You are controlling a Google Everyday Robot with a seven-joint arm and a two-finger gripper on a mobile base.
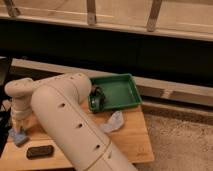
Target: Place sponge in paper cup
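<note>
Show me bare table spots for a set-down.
Bare wood on the table: front right, between the crumpled wrapper and the right edge. The tray floor right of the dark item is open. Crowded at left: gripper on the sponge, black block, arm.

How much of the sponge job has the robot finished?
Nothing looks finished yet. The gripper has just closed on the blue sponge at the table's left edge, going for the pickup. No paper cup shows, so lifting and dropping it in remain.
</note>
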